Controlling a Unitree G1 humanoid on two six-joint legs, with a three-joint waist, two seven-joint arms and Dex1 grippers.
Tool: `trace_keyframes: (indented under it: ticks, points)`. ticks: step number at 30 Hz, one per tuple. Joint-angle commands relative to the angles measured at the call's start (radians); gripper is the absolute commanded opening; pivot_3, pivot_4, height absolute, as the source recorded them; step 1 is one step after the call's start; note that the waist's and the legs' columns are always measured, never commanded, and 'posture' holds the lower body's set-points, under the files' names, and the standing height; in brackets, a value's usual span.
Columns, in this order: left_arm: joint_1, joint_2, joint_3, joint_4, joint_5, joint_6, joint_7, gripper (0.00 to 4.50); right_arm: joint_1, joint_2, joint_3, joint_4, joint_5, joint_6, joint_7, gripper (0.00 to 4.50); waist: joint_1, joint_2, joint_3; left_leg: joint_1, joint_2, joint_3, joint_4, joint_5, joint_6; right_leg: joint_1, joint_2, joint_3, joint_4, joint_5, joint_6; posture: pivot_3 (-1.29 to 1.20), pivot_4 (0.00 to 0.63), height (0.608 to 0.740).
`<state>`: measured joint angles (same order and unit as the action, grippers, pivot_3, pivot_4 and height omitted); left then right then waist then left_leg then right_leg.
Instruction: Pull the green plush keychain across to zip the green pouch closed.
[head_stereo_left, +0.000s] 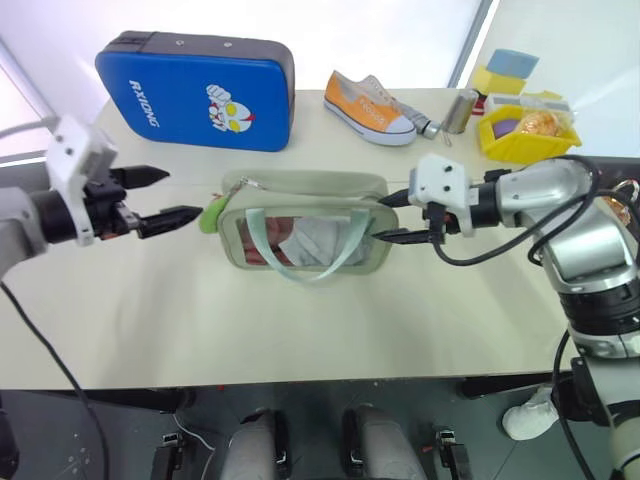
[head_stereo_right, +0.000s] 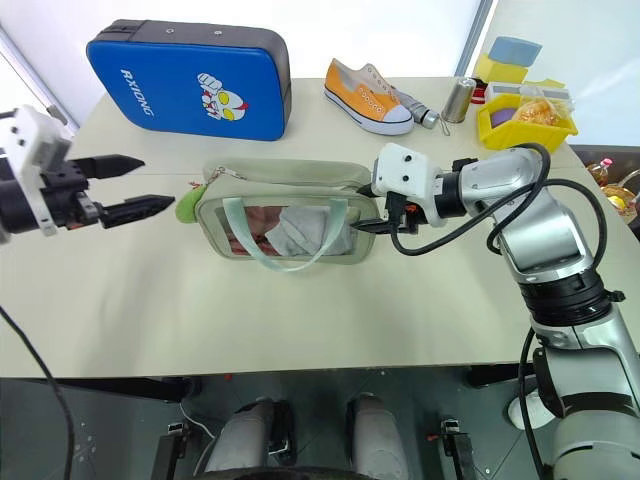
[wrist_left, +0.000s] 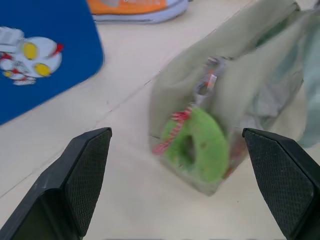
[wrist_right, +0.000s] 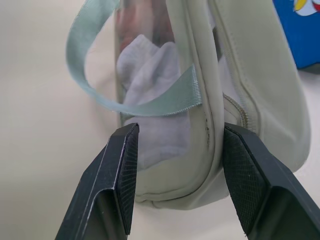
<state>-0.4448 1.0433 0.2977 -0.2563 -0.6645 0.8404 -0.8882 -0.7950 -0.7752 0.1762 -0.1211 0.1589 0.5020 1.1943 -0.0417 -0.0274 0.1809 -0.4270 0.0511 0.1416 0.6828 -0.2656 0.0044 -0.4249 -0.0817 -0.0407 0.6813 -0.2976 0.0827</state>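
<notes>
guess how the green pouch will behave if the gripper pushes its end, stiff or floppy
Probably floppy: the green pouch has soft creased fabric walls. Likely light, holding only cloth behind its window. It may slide on the smooth table.

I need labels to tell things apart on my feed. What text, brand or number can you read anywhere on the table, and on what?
"RXIONG": white letters on the blue case, beside a cartoon hero print.
Orange shoe: a small word on its side, too small to read.
Yellow bin and its contents: no text legible.
Pouch, keychain: no text seen.
</notes>
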Motion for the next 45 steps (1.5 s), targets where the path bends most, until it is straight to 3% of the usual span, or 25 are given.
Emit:
trace_keyframes:
  ticks: [1,3,9,12,18,28,32,39,42,45]
  points:
    - [0.001,-0.009,-0.034,-0.048,0.024,-0.023,0.014,4.50,-0.024,0.020,-0.005,0.000,0.002,-0.013,-0.026,1.12,0.000,0.000,0.000,0.000,0.000,0.000,0.000,0.000,0.000,0.000,0.000,0.000,0.000,0.000,0.000,0.00,0.150,0.740]
    - [0.014,-0.011,-0.055,-0.064,0.040,-0.032,0.014,4.50,-0.024,0.022,-0.002,-0.002,0.004,-0.014,-0.030,0.10,0.000,0.000,0.000,0.000,0.000,0.000,0.000,0.000,0.000,0.000,0.000,0.000,0.000,0.000,0.000,0.00,0.150,0.740]
    - [0.045,-0.008,-0.065,-0.058,0.066,-0.062,0.000,4.50,-0.025,0.019,0.010,0.010,-0.013,-0.035,-0.043,0.04,0.000,0.000,0.000,0.000,0.000,0.000,0.000,0.000,0.000,0.000,0.000,0.000,0.000,0.000,0.000,0.00,0.150,0.740]
    - [0.053,-0.002,-0.060,-0.046,0.074,-0.075,-0.014,3.20,-0.023,0.020,0.011,0.011,-0.012,-0.035,-0.046,0.00,0.000,0.000,0.000,0.000,0.000,0.000,0.000,0.000,0.000,0.000,0.000,0.000,0.000,0.000,0.000,0.00,0.150,0.740]
    - [0.041,-0.028,-0.064,-0.015,0.078,-0.089,-0.008,0.05,-0.031,0.029,0.011,0.006,-0.004,-0.021,-0.053,0.00,0.000,0.000,0.000,0.000,0.000,0.000,0.000,0.000,0.000,0.000,0.000,0.000,0.000,0.000,0.000,0.00,0.150,0.740]
    - [-0.215,-0.012,-0.049,0.067,0.007,-0.023,-0.030,0.05,-0.046,0.039,0.011,0.035,-0.014,-0.035,-0.061,0.00,0.000,0.000,0.000,0.000,0.000,0.000,0.000,0.000,0.000,0.000,0.001,0.000,0.000,0.000,0.000,0.00,0.150,0.740]
    - [-0.277,-0.047,-0.152,0.012,0.036,-0.046,-0.039,0.05,-0.053,0.048,0.014,0.047,-0.019,-0.038,-0.065,0.00,0.000,0.000,0.000,0.000,0.000,0.000,0.000,0.000,0.000,0.000,0.001,0.000,0.000,0.000,0.000,0.00,0.150,0.740]
    - [-0.276,-0.092,-0.343,-0.007,0.207,-0.193,-0.068,0.05,-0.062,0.065,0.019,0.074,-0.034,-0.049,-0.077,0.00,-0.003,0.000,0.000,0.000,0.000,0.000,0.001,0.000,0.000,0.000,0.002,0.000,0.000,0.000,0.000,0.00,0.150,0.740]
    - [-0.301,-0.102,-0.336,0.048,0.236,-0.222,-0.067,0.98,-0.059,0.064,0.016,0.077,-0.035,-0.051,-0.081,0.00,-0.001,0.000,0.000,0.000,0.000,0.000,0.000,0.000,0.000,0.000,0.002,0.000,0.000,0.000,0.000,0.00,0.150,0.740]
    - [-0.311,-0.077,-0.317,0.061,0.248,-0.224,-0.086,2.52,-0.057,0.066,0.013,0.073,-0.035,-0.047,-0.088,0.00,0.000,0.000,0.000,0.000,0.000,0.000,0.001,0.000,0.000,0.000,0.002,0.000,0.000,0.000,0.000,0.00,0.150,0.740]
